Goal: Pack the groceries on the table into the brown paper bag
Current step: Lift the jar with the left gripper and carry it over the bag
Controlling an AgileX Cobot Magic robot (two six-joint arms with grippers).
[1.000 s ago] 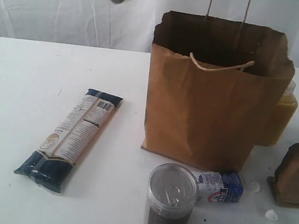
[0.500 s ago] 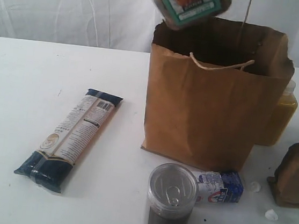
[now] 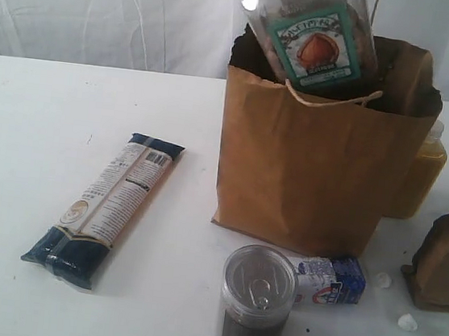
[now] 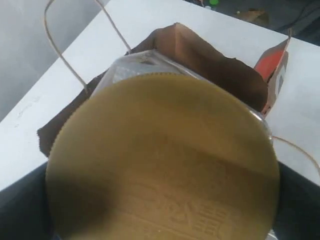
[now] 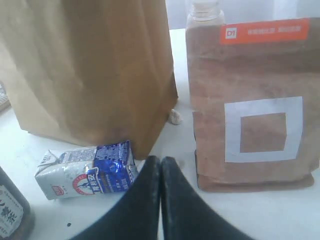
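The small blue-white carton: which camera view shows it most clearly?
The right wrist view: the small blue-white carton lies close and whole, beside the brown paper bag. The exterior view shows it small, partly behind the silver-topped can. The left wrist view misses it.

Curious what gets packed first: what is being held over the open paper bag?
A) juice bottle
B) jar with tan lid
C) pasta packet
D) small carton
B: the jar hangs tilted above the open top of the paper bag, label facing the camera.
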